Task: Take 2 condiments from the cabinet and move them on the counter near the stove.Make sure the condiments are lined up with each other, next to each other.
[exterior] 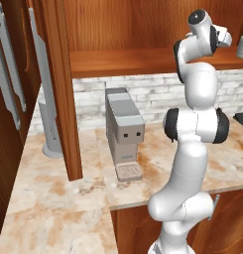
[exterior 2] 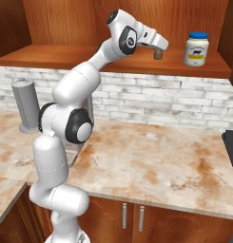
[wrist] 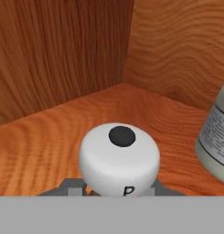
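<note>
The small dark-brown shaker (exterior 2: 158,55) stands on the cabinet's plank shelf (exterior 2: 65,57), and my gripper (exterior 2: 157,50) comes down on it from above. In the hand view its pale cap (wrist: 119,160), with a dark dot and a letter P, sits between my fingertips (wrist: 72,188), which stand open around it. The white jar with the blue lid (exterior 2: 196,49) stands on the same shelf to the right, apart from the shaker; its side shows at the edge (wrist: 217,141). The beige blotched counter (exterior 2: 151,161) lies below. The stove's black edge (exterior 2: 232,142) shows at far right.
A grey coffee machine (exterior: 124,131) stands on the counter under the shelf, partly behind my arm. A grey upright cylinder (exterior 2: 26,104) stands at the left by the brick wall. The cabinet's back corner (wrist: 127,45) is close behind the shaker. Drawers with silver handles (exterior 2: 132,217) sit below.
</note>
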Controlling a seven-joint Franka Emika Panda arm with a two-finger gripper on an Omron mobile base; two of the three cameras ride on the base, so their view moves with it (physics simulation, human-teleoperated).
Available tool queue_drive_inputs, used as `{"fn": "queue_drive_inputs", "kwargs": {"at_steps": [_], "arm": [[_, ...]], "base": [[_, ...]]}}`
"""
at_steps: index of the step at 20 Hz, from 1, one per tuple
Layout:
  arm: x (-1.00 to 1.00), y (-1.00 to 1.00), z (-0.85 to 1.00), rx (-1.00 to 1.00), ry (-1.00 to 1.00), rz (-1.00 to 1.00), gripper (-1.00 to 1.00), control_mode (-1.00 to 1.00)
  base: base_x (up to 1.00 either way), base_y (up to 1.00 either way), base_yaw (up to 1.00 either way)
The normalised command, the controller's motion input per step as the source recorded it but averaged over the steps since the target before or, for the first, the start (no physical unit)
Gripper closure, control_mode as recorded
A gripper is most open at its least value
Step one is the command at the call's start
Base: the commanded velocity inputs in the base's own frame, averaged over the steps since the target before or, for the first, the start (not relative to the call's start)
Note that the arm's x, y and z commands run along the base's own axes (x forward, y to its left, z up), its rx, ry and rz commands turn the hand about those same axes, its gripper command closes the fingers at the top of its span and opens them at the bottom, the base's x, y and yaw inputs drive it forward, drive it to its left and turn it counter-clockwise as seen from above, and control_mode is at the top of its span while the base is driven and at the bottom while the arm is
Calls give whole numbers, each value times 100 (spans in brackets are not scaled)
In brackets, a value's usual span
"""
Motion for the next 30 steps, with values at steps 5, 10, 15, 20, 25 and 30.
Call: {"fn": "queue_drive_inputs", "kwargs": {"at_steps": [5,10,15,20,25,30], "arm": [[-20,2,0,0,-3,1,100,-100],[-62,21,0,0,-5,6,100,-100],[-78,57,0,0,-7,12,100,-100],[-83,72,0,-2,-11,28,100,-100],[-99,59,0,-2,-17,31,100,-100],[-99,55,0,-5,0,49,100,-100]], "base": [[0,0,0],[0,0,0],[0,0,0],[0,0,0],[0,0,0],[0,0,0]]}}
